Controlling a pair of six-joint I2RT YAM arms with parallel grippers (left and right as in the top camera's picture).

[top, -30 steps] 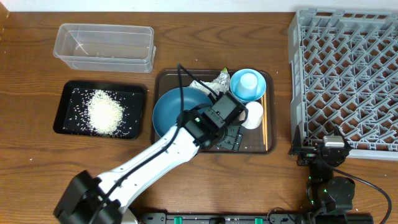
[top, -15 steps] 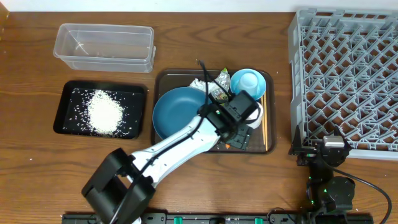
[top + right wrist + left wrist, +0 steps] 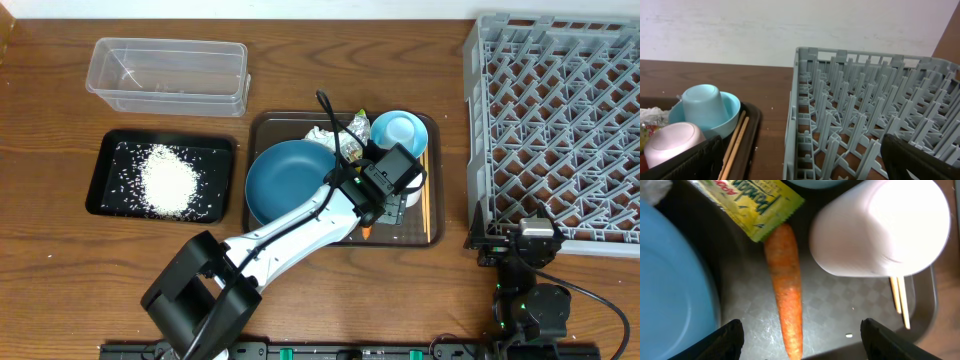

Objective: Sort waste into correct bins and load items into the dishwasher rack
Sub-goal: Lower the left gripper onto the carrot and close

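Note:
My left gripper (image 3: 385,205) is open over the brown serving tray, its fingers (image 3: 725,340) either side of the tip of the small orange carrot (image 3: 785,290), not touching it. The yellow-green wrapper (image 3: 755,202) overlaps the carrot's top. The white cup (image 3: 880,227) lies to its right, over the chopsticks (image 3: 900,300). The dark-blue plate (image 3: 285,180) is to the left. The tissue (image 3: 322,137) and the light-blue bowl (image 3: 400,133) are at the tray's back. My right gripper (image 3: 520,245) is open and empty by the grey rack (image 3: 555,120).
The black tray (image 3: 105,150) holding rice (image 3: 168,180) lies at the left, with the clear tub (image 3: 168,75) behind it. The brown serving tray (image 3: 262,125) has raised edges. An upturned light-blue cup (image 3: 700,105) sits in the bowl.
My left gripper has moved right and back, from over the plate's edge to over the carrot beside the white cup. The right arm has not moved.

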